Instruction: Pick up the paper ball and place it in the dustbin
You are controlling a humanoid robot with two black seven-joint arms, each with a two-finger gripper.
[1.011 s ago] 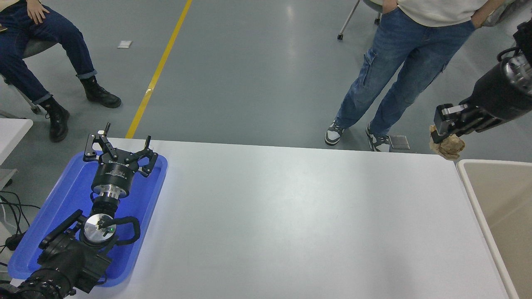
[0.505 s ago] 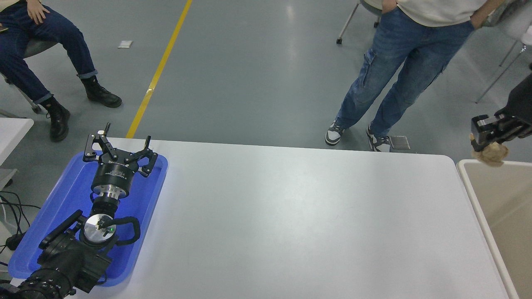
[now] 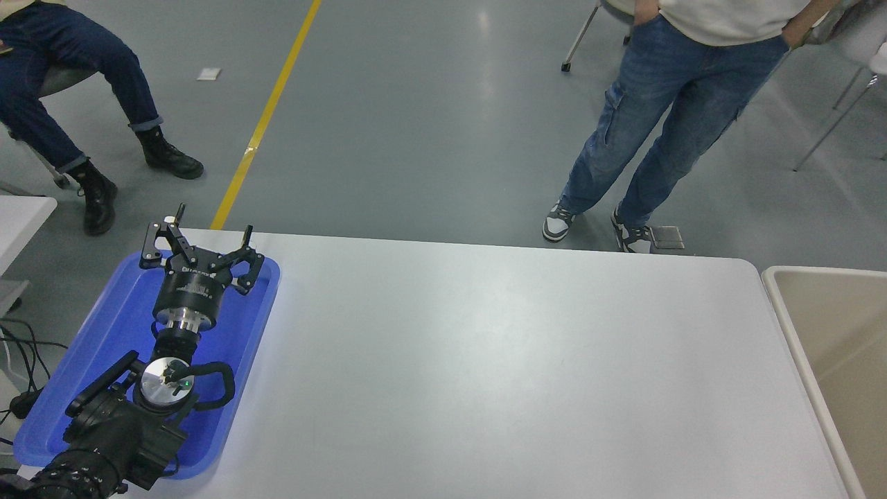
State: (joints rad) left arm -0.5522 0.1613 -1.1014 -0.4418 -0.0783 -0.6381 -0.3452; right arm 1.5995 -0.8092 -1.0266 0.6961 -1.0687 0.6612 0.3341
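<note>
The dustbin (image 3: 807, 326) stands just beside the table's (image 3: 499, 360) right edge, long axis running away from the camera. The left gripper (image 3: 201, 251) rests over the blue tray (image 3: 104, 360), fingers spread apart.

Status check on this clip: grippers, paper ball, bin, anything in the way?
Left gripper open, parked over blue tray. Right arm and paper ball out of view. Dustbin at right edge; what shows looks bare. Nothing obstructing.
</note>
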